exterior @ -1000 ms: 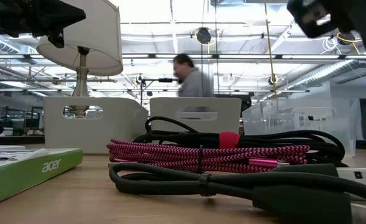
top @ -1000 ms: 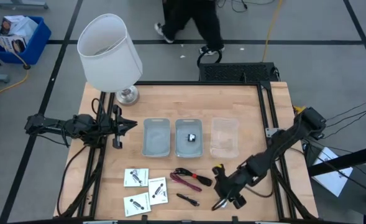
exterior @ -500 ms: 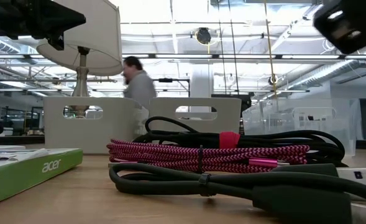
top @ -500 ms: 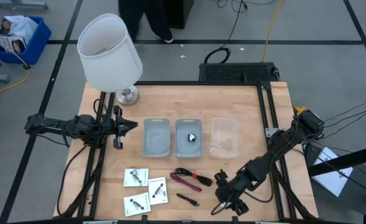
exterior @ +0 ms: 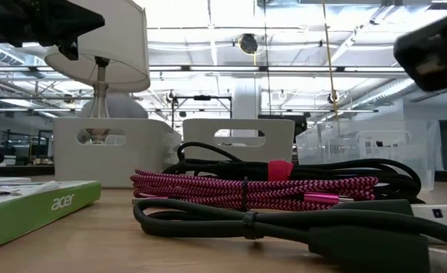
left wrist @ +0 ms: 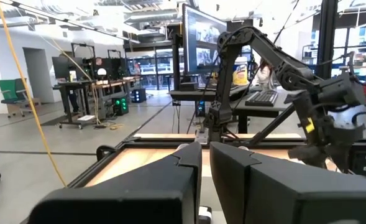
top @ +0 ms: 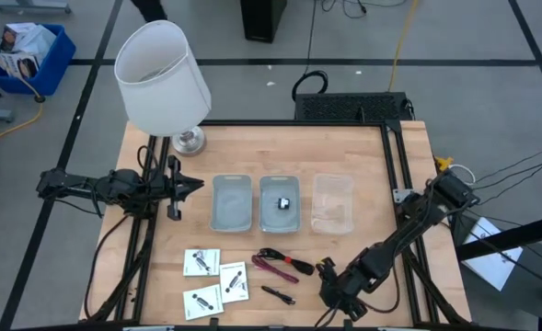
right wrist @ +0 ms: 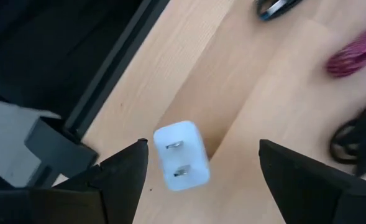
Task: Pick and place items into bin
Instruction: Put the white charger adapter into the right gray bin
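My right gripper [top: 331,296] hangs open near the table's near edge. In the right wrist view its fingers [right wrist: 202,148] stand on either side of a small white plug cube [right wrist: 181,155] that lies on the wood, touching nothing that I can see. The red-and-black cable bundle [top: 280,265] and the thin black stick [top: 278,294] lie to its left. Three white packets [top: 217,280] lie farther left. Tiny black and white cubes [top: 284,202] sit in the middle grey bin [top: 281,221]. My left gripper [top: 195,184] waits shut beside the left grey bin [top: 232,204].
A clear bin [top: 333,202] stands right of the grey ones. The big white lamp [top: 163,78] stands at the far left corner. A black cable [exterior: 284,224] lies in front of the pink bundle [exterior: 253,189] in the low view. The frame rail [right wrist: 108,74] runs close in front of the plug cube.
My right gripper has moved a little toward the table's near edge and down, staying open. A person behind the table has walked off to the left and nearly out of view.
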Controlling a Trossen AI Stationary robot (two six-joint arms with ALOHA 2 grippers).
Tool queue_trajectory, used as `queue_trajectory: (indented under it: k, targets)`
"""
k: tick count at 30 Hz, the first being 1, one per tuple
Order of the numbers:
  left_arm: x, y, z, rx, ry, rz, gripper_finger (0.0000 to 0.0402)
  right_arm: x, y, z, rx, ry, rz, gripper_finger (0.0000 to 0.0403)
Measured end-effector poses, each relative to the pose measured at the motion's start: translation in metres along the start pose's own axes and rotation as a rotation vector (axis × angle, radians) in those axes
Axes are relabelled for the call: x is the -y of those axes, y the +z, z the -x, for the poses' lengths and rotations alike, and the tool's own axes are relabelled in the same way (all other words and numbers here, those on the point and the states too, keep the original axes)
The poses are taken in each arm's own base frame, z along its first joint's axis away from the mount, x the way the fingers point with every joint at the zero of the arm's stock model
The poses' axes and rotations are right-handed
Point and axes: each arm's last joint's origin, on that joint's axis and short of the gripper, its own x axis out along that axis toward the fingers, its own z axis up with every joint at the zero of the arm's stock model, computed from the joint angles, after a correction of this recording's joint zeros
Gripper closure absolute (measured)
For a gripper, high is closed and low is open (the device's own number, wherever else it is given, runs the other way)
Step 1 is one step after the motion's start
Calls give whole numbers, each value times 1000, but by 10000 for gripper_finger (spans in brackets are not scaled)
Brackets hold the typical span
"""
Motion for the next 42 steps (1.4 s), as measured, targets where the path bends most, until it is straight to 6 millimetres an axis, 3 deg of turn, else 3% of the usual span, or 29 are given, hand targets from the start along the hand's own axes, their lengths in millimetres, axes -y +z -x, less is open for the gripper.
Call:
queue_trajectory:
  k: [11,19,28,33,37,42]
  targets:
    - [0,0,0,0,0,2,360,0,0,-4,6,6,57,130]
    - [0,0,0,0,0,2,360,2,-7,-8,-2,7,50,193]
    - [0,0,0,0,0,2,360,3,-7,-8,2,7,46,309]
    - [0,0,0,0,0,2,360,7,-5,-8,9,2,31,308]
    - [0,0,0,-1,0,2,360,14,0,6,50,-3,-9,308]
    - [0,0,0,-1,0,2,360,30,13,48,207,-105,34,308]
